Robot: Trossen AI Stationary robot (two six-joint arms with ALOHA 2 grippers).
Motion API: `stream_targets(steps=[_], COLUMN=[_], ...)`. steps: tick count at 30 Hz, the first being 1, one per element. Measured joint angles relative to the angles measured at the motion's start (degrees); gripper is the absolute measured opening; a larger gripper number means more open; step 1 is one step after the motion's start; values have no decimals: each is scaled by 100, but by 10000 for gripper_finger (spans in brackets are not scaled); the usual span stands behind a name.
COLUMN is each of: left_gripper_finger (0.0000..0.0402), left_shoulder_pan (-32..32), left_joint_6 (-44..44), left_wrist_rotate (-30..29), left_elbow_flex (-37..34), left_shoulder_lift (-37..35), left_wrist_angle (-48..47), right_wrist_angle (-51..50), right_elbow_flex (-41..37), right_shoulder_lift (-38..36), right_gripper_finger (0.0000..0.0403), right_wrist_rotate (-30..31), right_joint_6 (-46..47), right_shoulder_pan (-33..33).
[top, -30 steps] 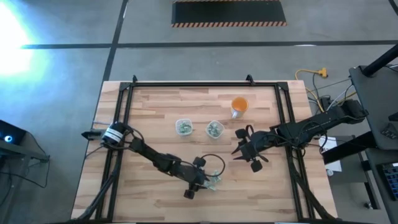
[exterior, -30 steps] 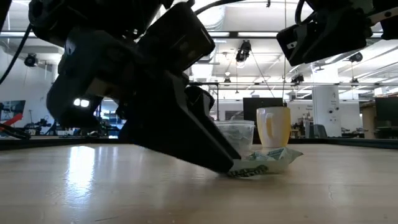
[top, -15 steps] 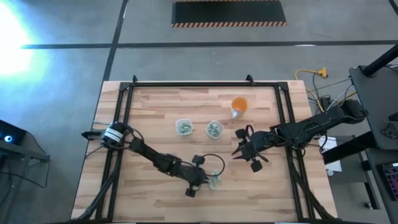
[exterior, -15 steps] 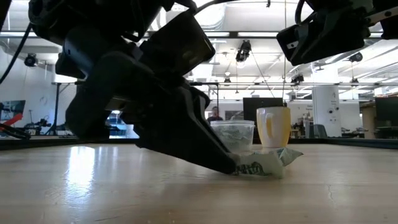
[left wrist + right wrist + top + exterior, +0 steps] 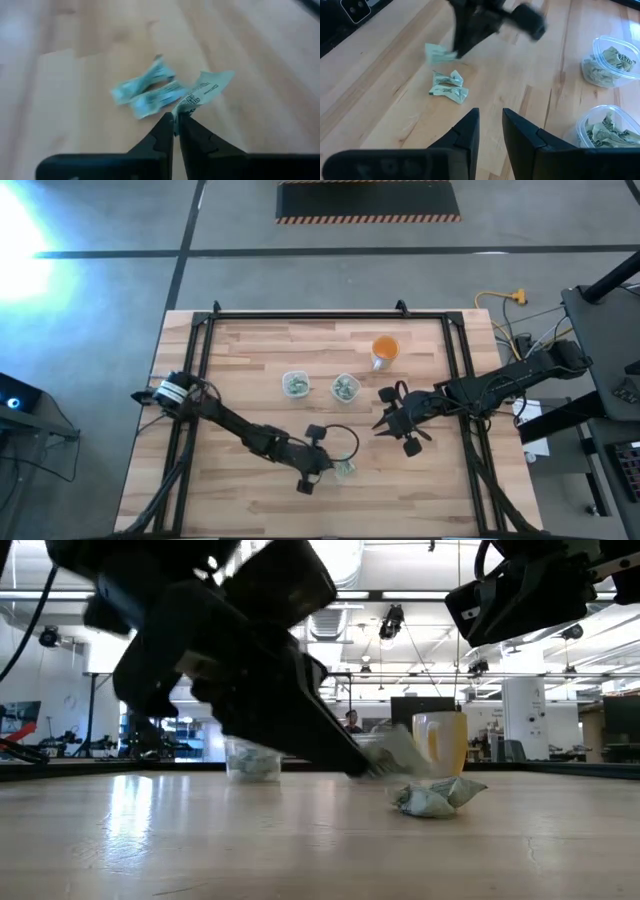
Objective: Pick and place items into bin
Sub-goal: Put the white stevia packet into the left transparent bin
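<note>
Left gripper (image 5: pixel 175 116) – wrapper (image 5: pixel 202 91) pinched at fingertips

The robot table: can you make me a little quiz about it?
1. True or false: the left gripper holds a wrapper between shut jaws.
2. How many wrappers lie loose on the table below it?
3. Which cup holds no wrappers? A) orange cup B) clear cups

Key: 1 true. 2 two. 3 A.
</note>
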Motion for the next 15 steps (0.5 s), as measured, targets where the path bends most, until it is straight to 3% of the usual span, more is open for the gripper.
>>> stream_targets(steps=[5,15], left_gripper_finger=[7,8], left_shoulder_pan=[-11,-13], left_joint_6=[-35,-56], left_wrist_rotate=[-1175,-4366], left_elbow_flex=[-22,-39], left_shoulder_lift=[-704,-2195], left_wrist_angle=[-1295,-3164], right_wrist_angle=[2,7], right_elbow_flex=[0,-9], right_shoulder_lift=[2,4], right_gripper_finger=[69,64], right_wrist_rotate=[-2,-2], right_joint_6=[0,-20], right_shoulder_pan=[0,0])
